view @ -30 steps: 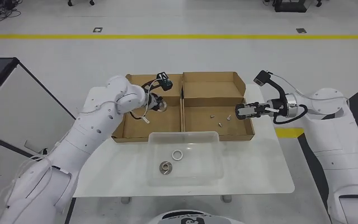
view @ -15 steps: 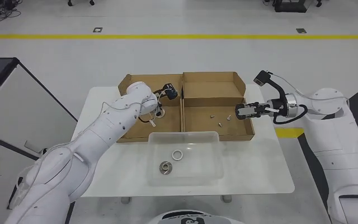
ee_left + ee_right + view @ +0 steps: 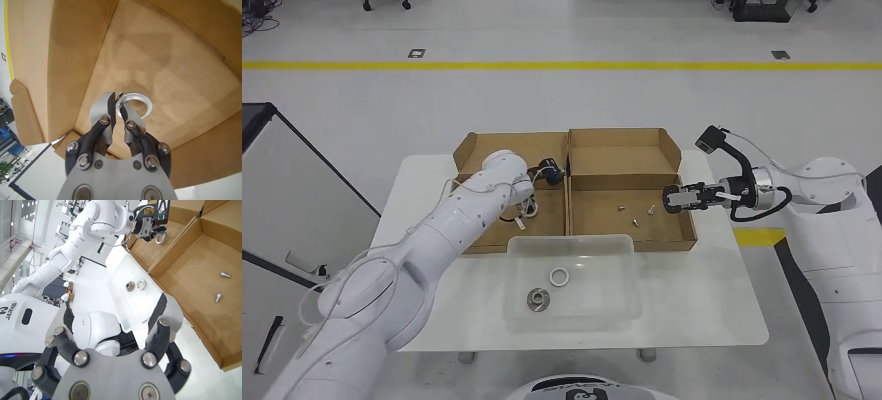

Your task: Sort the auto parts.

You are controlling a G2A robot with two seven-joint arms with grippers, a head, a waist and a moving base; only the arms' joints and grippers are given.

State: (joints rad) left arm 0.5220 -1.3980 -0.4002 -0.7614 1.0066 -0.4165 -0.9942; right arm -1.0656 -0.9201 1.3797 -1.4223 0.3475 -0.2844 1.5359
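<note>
Silver metal ring [image 3: 145, 100] first: your left gripper [image 3: 117, 102] has it pinched by the rim, one finger inside the hole and one outside, jaws drawn narrow on the metal. It hangs just above the floor of the left brown cardboard box [image 3: 170, 75], not resting on it, to judge by the shadow beneath. I take the release as not yet made.

Next door, the right brown cardboard box [image 3: 622, 160] holds small silver bolts [image 3: 225, 275]. You can count two from the right wrist, and the top view may show a third, though it is too small to be sure. Your right gripper [image 3: 113, 313] hangs at that box's outer edge, jaws wide and holding nothing.

Nearer the robot, the clear plastic tub [image 3: 572, 243] has two parts in it: a second pale ring [image 3: 561, 276] and a darker flanged round bushing [image 3: 538, 297], lying near each other but apart.

By my reckoning you are past the midpoint. The bolts are sorted, one ring is in hand over its box, and two pieces wait in the tub to be fetched.
</note>
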